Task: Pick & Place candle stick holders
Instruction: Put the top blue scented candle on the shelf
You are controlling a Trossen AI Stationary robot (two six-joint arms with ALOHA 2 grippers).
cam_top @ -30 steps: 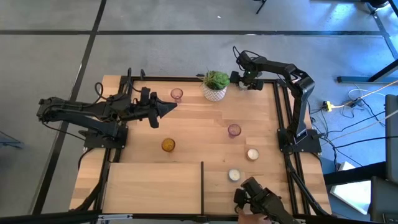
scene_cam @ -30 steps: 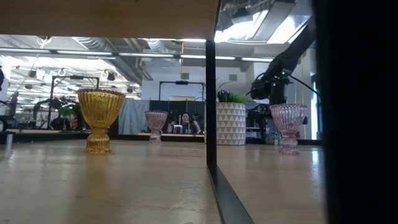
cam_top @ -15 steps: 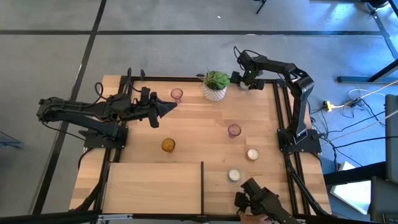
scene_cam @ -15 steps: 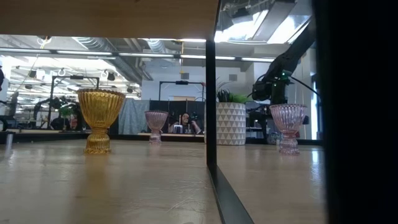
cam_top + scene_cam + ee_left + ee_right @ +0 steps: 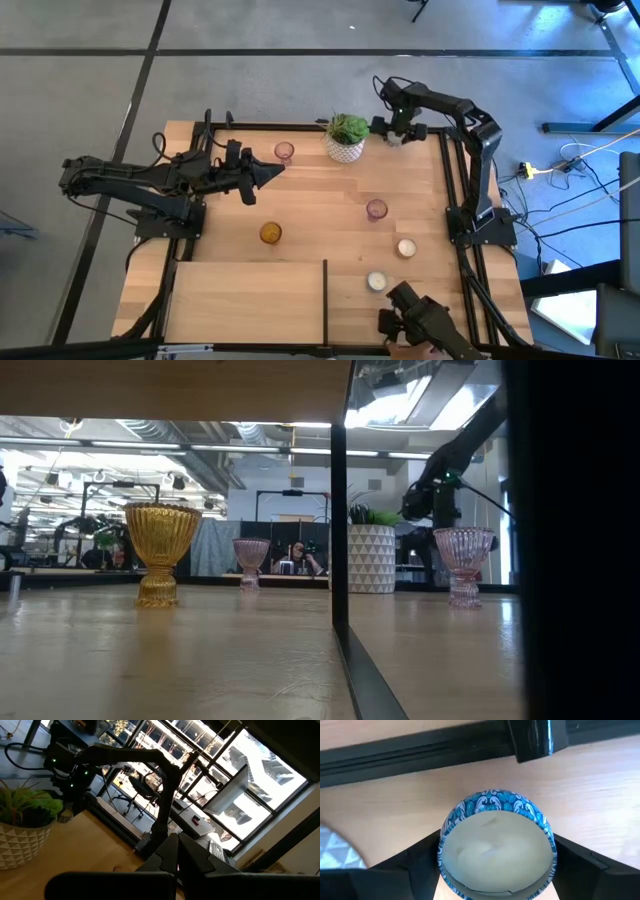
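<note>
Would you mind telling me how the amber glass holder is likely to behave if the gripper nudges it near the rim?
The amber glass holder probably tips rather than slides: its wide bowl sits on a narrower foot. Its ribbed glass looks rigid and likely breakable if it falls. On its side, the round bowl might roll across the table.

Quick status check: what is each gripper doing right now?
Left gripper: shut, empty, above the table beside the pink holder.
Right gripper: fingers on either side of the blue-patterned holder by the plant pot; grip cannot be told.
</note>
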